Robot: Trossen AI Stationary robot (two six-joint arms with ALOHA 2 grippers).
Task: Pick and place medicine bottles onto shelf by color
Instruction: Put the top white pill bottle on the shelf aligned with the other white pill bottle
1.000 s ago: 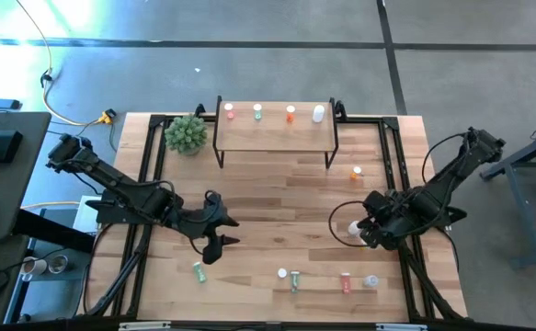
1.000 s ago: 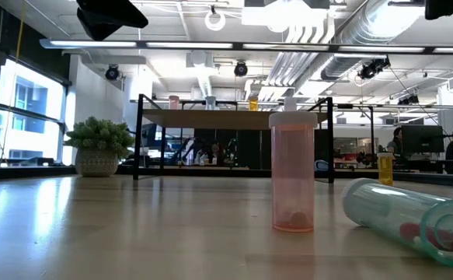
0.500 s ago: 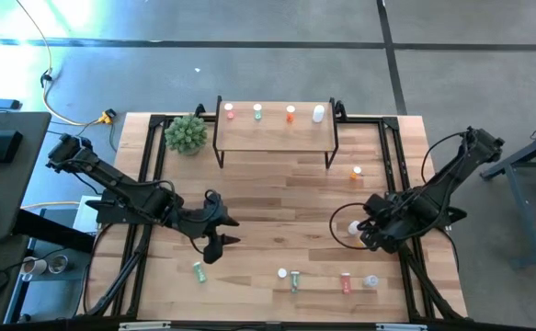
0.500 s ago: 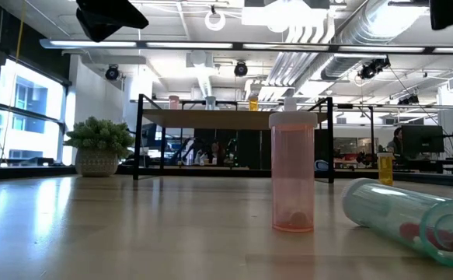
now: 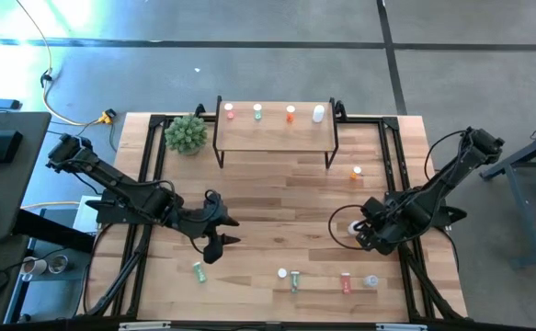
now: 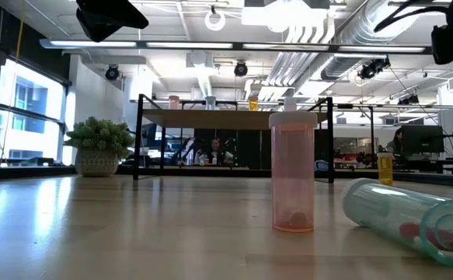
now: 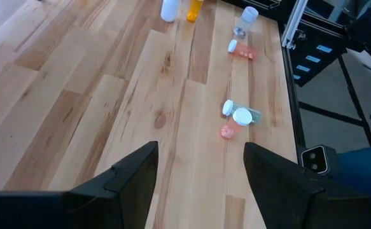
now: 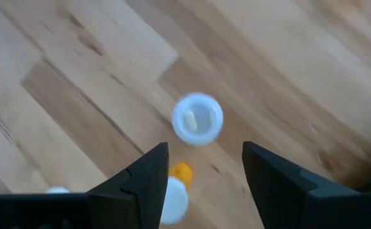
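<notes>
The right gripper hangs over a white bottle standing on the table, right of centre; its jaws are wide and empty, and in the right wrist view the white cap sits just ahead of the gap between the fingers, which suggests the arm is lining up to take this bottle from above. An orange bottle stands nearer the shelf, well apart from the gripper. The shelf stands at the table's far edge beside a plant and carries four bottles in a row: pink, green, orange and white, likely one marker per colour, so the white one would go at the right end. The left gripper waits left of centre, its jaws also wide and empty, near a green bottle lying on the table. Along the near edge are more: a green bottle and pink bottle with a clear one beside it.
</notes>
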